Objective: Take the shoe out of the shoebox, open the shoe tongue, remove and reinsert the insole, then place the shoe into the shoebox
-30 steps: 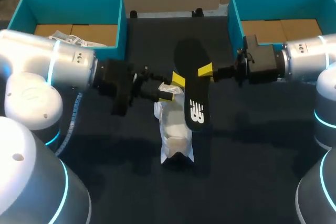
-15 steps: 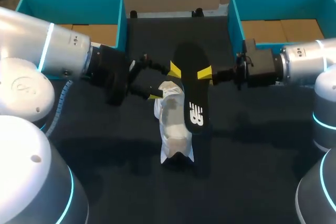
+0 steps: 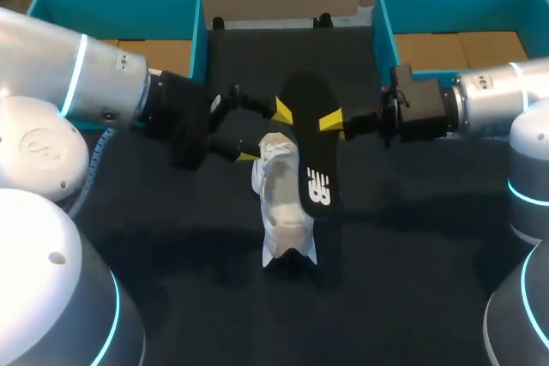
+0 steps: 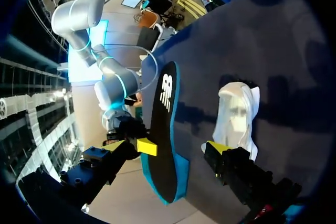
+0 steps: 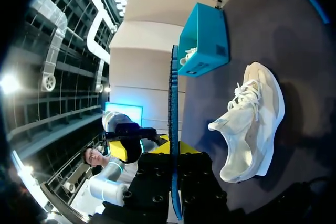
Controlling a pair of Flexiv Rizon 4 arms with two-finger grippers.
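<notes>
White mesh shoe (image 3: 283,203) is found nearest, standing on its sole on the dark table (image 3: 171,246), outside both boxes. Its pale mouth appears turned toward the near edge, though that cannot be settled.

Just above and beside it the black insole (image 3: 310,139) is held flat, its length running along the shoe. It is pinched at one long side by the right gripper (image 3: 333,122), fingers drawn narrow onto it. In the right wrist view it is seen edge-on between them. It is probably kept about level so that one end can be steered down into the shoe's mouth.

Opposite, the left gripper (image 3: 264,135) is spread wide and grips nothing. One yellow tip appears to rest against the insole's face; the other is set just beside the shoe's upper end. The insole is thus bracketed from the far side, likely as a guide, or as a brace for the shoe.

Step judged: insole out, reinsertion not yet made.

Farthest off, two teal boxes are set at the table's back corners: the left shoebox (image 3: 193,40), partly hidden by the left arm (image 3: 94,92), and the right shoebox (image 3: 383,32), brown cardboard floor showing. They are set well apart from the shoe, it seems, so that working room is left in the middle
</notes>
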